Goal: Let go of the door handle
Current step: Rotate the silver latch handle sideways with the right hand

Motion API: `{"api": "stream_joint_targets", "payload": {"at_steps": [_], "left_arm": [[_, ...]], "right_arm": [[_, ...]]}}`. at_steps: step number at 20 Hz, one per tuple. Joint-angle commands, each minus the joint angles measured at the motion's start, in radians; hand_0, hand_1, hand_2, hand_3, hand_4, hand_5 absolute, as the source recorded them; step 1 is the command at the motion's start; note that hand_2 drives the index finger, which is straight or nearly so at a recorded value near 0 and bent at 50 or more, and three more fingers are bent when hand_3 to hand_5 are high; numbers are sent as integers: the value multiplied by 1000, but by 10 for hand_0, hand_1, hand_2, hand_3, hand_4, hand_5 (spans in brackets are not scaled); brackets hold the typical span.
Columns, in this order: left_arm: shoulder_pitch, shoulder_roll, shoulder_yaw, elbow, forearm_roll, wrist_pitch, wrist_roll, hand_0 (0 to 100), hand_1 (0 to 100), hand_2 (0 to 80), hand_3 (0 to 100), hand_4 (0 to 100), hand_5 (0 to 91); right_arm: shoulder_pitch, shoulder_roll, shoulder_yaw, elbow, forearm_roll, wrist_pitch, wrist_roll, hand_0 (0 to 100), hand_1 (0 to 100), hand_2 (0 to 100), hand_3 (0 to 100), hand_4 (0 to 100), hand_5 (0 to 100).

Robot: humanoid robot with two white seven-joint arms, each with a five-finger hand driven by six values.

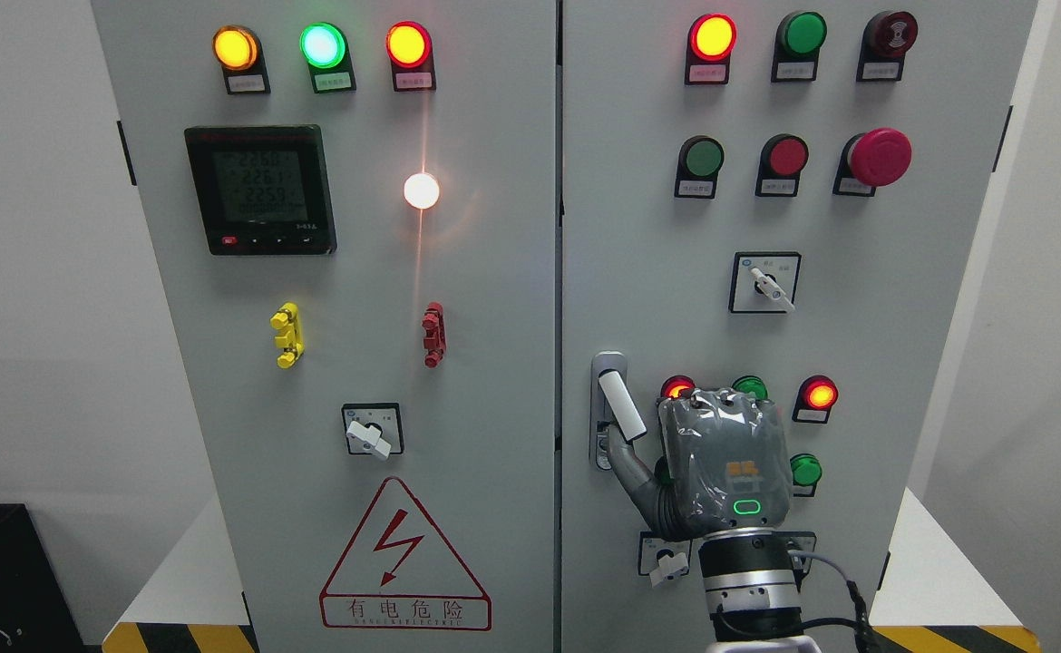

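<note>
Only one robot hand [710, 462] shows, the right, raised before the right of two cabinet doors [902, 299]. Its thumb [632, 467] reaches up-left and touches the lower end of the single white handle [621, 405]; whether its fingers are curled cannot be told. Three rotary switches [764, 283] show.
</note>
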State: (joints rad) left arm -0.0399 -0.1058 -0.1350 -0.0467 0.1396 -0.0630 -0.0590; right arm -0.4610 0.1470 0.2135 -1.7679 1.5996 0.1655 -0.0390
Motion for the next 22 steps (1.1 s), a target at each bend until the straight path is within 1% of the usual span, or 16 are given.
{"api": "stream_joint_targets", "payload": {"at_steps": [1,22], "left_arm": [[0,0,0,1,0,0,-1,120,556,0,0,0,0],[0,0,0,-1,0,0,-1,120,556,0,0,0,0]], "right_arm": [[1,0,-8,-5,0,0,1,498,334,1000,1000,1000,1000],[2,0,-12,-10,0,0,-1,508,346,1000,1000,1000,1000]]}}
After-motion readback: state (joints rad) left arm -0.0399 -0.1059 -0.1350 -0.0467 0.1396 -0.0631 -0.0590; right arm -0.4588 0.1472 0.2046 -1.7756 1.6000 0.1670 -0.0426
